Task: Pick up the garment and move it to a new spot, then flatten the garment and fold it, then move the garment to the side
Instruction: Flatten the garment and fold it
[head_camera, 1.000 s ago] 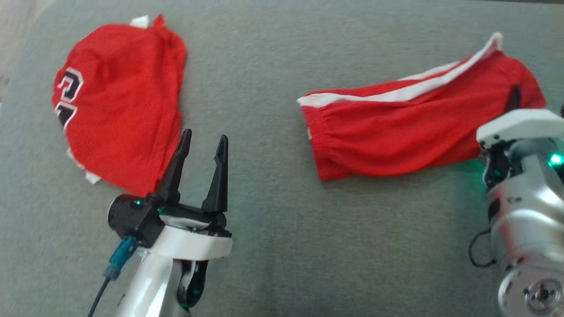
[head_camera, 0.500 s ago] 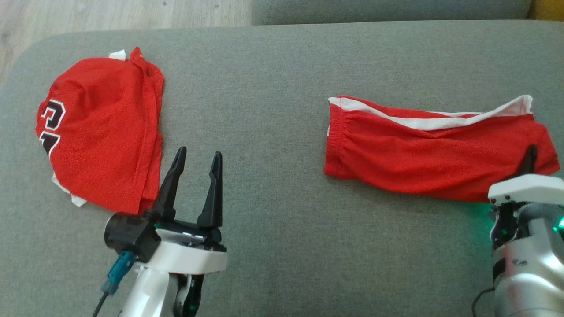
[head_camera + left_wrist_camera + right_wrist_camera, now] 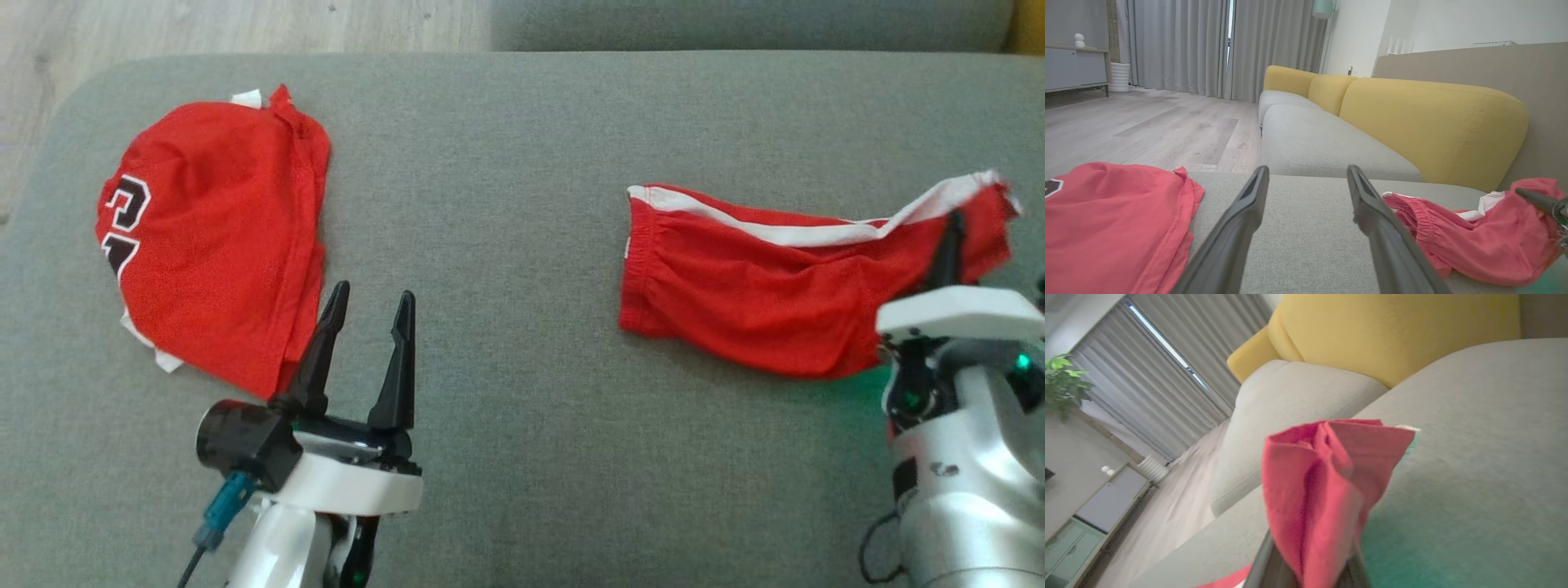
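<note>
Head view: the red shorts [image 3: 759, 294] lie on the right side of the grey cushion [image 3: 506, 245], their right end pinched in the closed right claw [image 3: 952, 229]. The left claw [image 3: 373, 291] stands open, well apart from them, beside a folded red jersey [image 3: 212, 245]. Left wrist view: the shorts lie off to the right of its fingers. Right wrist view: red cloth is bunched between the fingers.
</note>
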`<state>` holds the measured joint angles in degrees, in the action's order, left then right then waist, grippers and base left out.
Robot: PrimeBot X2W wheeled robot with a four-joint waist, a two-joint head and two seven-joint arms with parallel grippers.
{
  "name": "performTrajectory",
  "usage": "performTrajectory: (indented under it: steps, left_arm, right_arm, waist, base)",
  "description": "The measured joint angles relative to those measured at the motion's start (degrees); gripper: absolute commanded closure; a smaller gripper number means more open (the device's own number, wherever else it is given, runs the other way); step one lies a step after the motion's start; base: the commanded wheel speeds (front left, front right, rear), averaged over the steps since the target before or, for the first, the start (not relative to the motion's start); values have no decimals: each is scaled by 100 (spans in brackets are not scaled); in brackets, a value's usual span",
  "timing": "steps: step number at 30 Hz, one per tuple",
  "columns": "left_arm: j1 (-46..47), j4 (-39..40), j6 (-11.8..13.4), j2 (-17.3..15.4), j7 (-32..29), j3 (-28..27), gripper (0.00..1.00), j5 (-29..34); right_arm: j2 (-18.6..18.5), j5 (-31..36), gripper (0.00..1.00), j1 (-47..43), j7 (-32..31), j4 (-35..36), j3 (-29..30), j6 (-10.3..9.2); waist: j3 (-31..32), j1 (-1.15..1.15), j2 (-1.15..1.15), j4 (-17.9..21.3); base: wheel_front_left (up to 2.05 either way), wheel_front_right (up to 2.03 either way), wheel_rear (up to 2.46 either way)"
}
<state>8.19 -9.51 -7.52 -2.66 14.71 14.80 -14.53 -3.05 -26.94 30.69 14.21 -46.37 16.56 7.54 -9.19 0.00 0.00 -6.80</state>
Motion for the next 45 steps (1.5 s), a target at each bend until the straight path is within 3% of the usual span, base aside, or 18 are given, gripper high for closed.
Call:
performTrajectory:
  steps: [12,28,29,30,40,45]
  left_arm:
    - [-60,-125,-5,-1,0,42,0,-2]
    - [-255,-160,-5,-4,0,69,0,-2]
    - [-255,-160,-5,-4,0,69,0,-2]
    - [-256,-160,-5,-4,0,67,0,-3]
    - [-256,-167,-4,-4,0,64,0,-29]
    - [-255,-166,-3,-4,0,41,0,-27]
  right_arm:
    - [-3,-1102,100,-310,0,855,-2246,0]
    - [-15,-1601,100,-315,1,190,-3852,0]
    - [-13,-1589,83,-309,1,103,-3914,0]
    - [-16,-1558,0,-303,1,42,-3979,0]
    - [-48,-1695,0,-99,-69,-307,-5649,0]
    - [-47,-1580,0,145,-42,-490,-5737,0]
  waist:
    - [285,0,0,-200]
    - [346,0,0,-617]
    - [338,0,0,-626]
    - [330,0,0,-629]
    - [302,0,0,-552]
    - [318,0,0,-387]
  base:
    - [0,0,0]
    - [0,0,0]
    - [0,0,0]
    - [0,0,0]
    - [0,0,0]
    - [0,0,0]
